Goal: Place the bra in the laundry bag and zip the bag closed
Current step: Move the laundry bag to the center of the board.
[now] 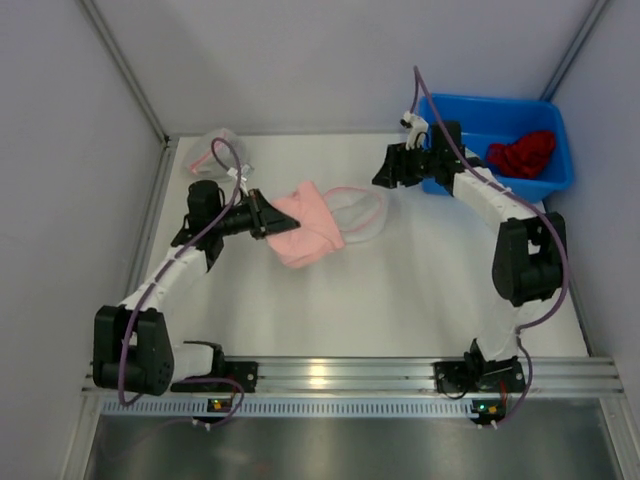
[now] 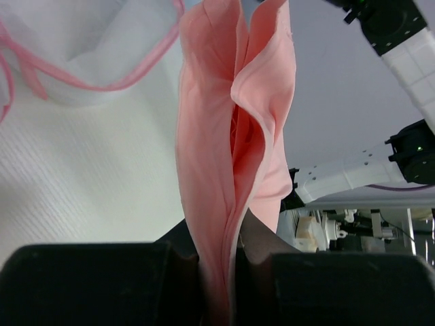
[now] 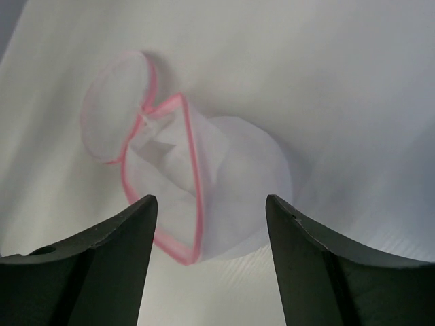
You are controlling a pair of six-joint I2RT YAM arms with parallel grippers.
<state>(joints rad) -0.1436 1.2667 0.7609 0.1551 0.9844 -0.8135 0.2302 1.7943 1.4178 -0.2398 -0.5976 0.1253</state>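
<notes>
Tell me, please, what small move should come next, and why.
Probably the right tool should close in and grip the pink rim of the laundry bag to hold it open: that tool is open and empty, facing the bag, while the left tool pinches the bra.

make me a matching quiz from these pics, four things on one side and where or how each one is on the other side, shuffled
Things:
1 pink bra
2 red cloth
3 right end effector
4 laundry bag

States:
a lying in the blue bin
b open, holding nothing
c clamped in the left end effector
d on the table, pale mesh with pink trim

Pairs: 1-c, 2-a, 3-b, 4-d
</notes>
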